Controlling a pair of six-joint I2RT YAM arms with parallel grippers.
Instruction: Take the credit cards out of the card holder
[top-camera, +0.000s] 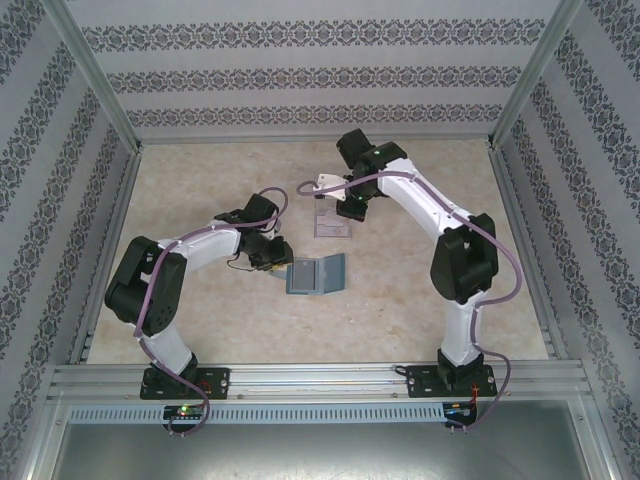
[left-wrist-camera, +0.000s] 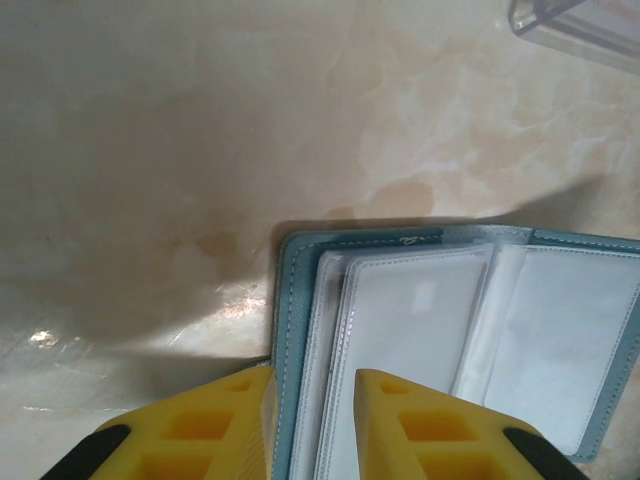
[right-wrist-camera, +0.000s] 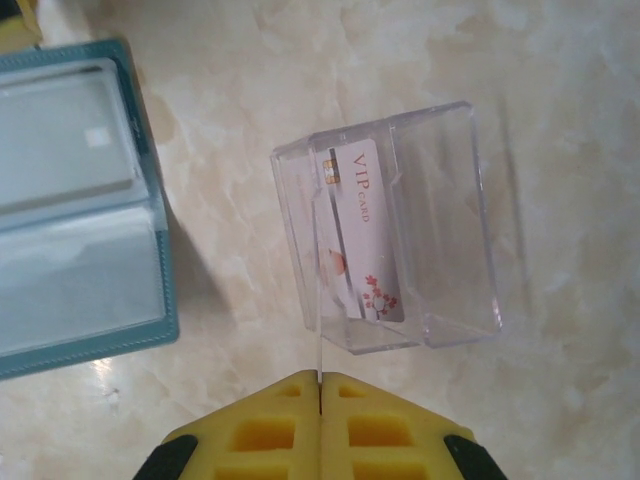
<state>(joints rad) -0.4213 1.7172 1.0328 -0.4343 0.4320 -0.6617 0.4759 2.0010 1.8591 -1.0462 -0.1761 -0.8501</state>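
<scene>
1. One of the credit cards (right-wrist-camera: 360, 235), a pale one, lies in the clear tray (right-wrist-camera: 450, 220) just beyond the card holder (top-camera: 315, 275);
2. The card holder lies open, its spread running left to right; its left cover edge sits between the parted jaws of the left gripper (left-wrist-camera: 312, 385), so we judge that arm the nearer;
3. Beyond the card holder, over the tray, the right gripper (right-wrist-camera: 320, 380) has its jaws together; whether the thin pale sliver at its tips is a card we cannot tell.
</scene>
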